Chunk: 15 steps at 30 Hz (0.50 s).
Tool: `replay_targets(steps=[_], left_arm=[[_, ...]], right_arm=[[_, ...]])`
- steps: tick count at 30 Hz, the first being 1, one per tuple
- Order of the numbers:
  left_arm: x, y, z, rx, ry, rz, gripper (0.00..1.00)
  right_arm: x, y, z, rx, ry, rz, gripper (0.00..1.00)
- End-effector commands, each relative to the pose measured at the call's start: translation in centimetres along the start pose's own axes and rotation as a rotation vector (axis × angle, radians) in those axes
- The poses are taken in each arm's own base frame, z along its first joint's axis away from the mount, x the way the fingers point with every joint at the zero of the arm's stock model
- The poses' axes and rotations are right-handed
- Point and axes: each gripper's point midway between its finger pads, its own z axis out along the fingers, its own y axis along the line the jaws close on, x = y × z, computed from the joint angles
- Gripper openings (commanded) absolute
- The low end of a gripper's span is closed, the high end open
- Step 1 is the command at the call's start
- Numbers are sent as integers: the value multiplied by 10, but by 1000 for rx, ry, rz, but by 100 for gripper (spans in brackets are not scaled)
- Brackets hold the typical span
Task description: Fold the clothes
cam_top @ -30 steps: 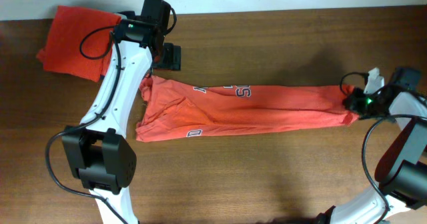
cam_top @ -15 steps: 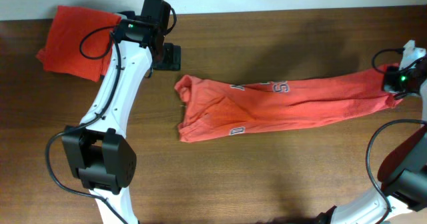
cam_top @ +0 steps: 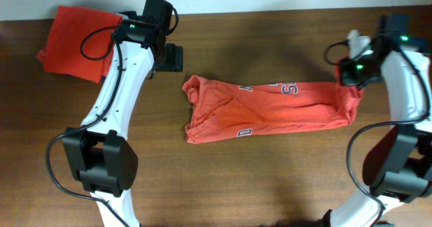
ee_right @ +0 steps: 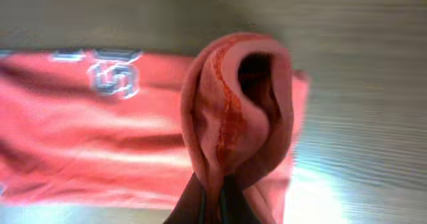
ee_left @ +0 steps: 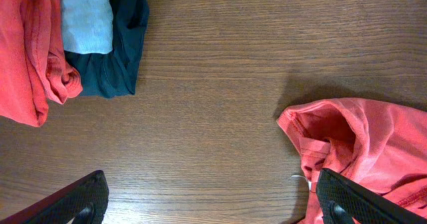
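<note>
Now, the right pincer (cam_top: pixel 352 75) is pressed together on one bunched end of the coral T-shirt (cam_top: pixel 270 109), which lies stretched away from it across the table (cam_top: pixel 270 186). The left pincer (cam_top: pixel 172 57) hangs spread, with the shirt's free end near it. It looks like soft, light, floppy cloth, best taken at corners or hems.

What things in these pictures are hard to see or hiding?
- T-shirt lettering: overhead view, folds cover most letters, the rest too small.
- Right gripper fingertips: right wrist view, bunched cloth hides them.
- Folded garments: left wrist view, cut off by the top edge.
</note>
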Motion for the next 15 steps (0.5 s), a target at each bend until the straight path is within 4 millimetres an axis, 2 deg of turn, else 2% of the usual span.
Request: replay_targets(steps=[1, 4, 8, 12, 15], left_arm=[[-3, 1, -7, -9, -19, 9, 99], [-3, 2, -7, -9, -19, 8, 99], [-3, 2, -7, -9, -19, 8, 99], [-3, 2, -7, -9, -19, 8, 99], [-3, 2, -7, -9, -19, 8, 99]], right_arm=[[1, 41, -1, -55, 31, -82, 4], [8, 82, 12, -155, 57, -139, 4], [22, 126, 35, -231, 88, -215, 4], [30, 165, 59, -274, 78, -265, 4], [34, 185, 78, -284, 47, -321, 5]])
